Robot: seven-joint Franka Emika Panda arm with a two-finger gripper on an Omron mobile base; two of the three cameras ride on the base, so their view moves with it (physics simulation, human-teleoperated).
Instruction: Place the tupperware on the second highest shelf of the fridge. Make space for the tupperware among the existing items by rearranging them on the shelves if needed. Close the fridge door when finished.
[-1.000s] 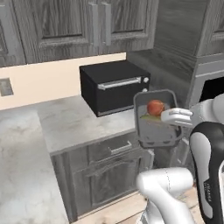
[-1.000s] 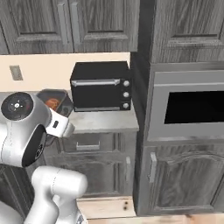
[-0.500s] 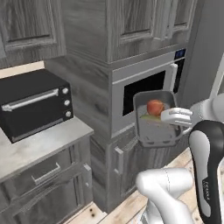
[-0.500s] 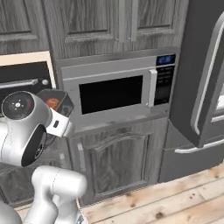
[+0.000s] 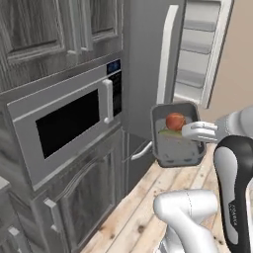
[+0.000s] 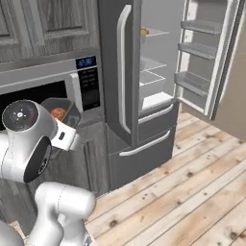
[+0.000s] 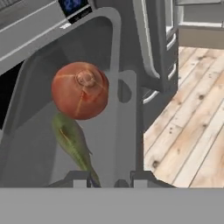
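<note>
Hand view, tupperware (image 7: 57, 131) wall pinched in gripper (image 7: 109, 177)

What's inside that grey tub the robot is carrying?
The tupperware holds a red round fruit and a greenish strip of food beneath it. The strip's lower end and the tub's near wall are hidden behind the jaws clamped on the rim.

One tupperware (image 5: 177, 143) tub sits at about three o'clock in the left base view, holding one red round fruit (image 7: 80, 89) and one green strip of food (image 7: 73, 146). There is one fridge (image 6: 144, 86) with one door swung open at one o'clock, carrying three door bins (image 6: 198, 53). One microwave (image 5: 69, 121) sits at nine o'clock.
</note>
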